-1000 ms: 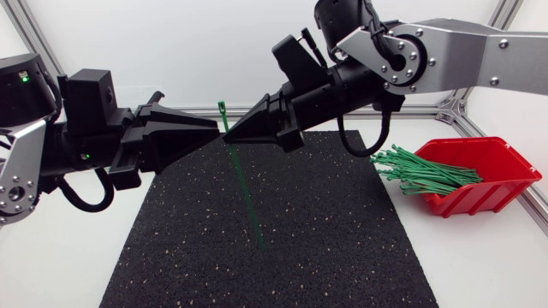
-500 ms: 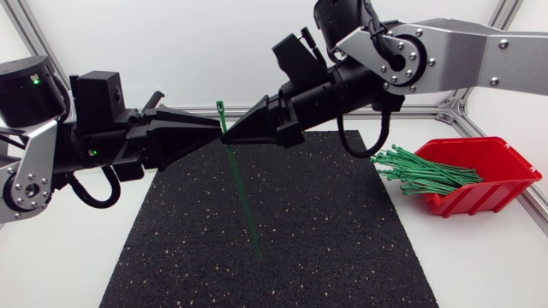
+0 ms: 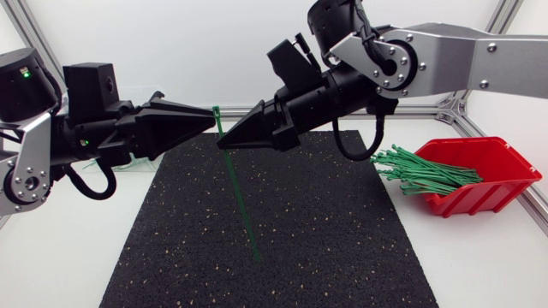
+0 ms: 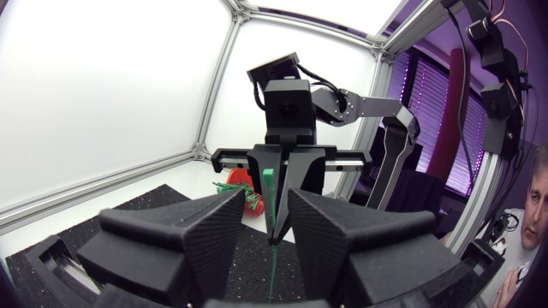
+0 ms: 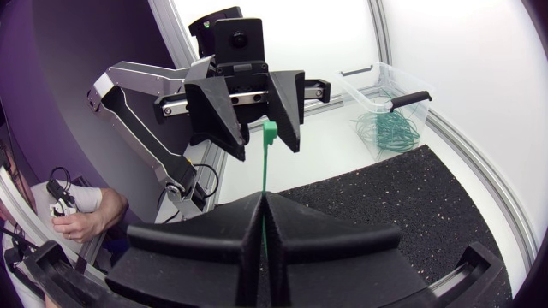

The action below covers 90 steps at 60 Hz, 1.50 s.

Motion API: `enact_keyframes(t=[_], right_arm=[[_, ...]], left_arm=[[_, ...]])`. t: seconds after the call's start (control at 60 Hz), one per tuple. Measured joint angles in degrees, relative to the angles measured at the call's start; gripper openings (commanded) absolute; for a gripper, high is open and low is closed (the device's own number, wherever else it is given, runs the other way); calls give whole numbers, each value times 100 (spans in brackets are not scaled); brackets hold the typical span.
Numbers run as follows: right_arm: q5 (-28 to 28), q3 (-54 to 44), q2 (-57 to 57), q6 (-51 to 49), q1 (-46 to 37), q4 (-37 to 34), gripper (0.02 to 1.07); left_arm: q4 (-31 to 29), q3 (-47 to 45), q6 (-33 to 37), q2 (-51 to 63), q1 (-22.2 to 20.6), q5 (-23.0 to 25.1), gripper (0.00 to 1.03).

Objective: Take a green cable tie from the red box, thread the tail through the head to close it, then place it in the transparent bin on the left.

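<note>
Right end effector (image 3: 224,142) pinches the green cable tie (image 3: 238,197) just below its head, tail dangling above the black mat (image 3: 342,248). Left end effector (image 3: 211,121), fingers parted, has risen to the head; threading not begun.

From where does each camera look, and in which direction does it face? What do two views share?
Head view: above the table, looking down; both arms show, left gripper and right gripper tip to tip at the cable tie.
Left wrist view: on its own arm, facing the right arm and red box; own open fingers show.
Right wrist view: on its own arm, facing the left arm and transparent bin; own fingers, shut on the tie, show.
Shared: both wrist views show the tie's head.
</note>
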Motion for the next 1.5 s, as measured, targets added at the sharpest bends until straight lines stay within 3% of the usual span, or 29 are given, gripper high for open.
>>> enact_keyframes(t=[1.5], right_arm=[[-63,0,20,278,81,323,8]], left_arm=[[225,9,-127,162,-17,238,20]])
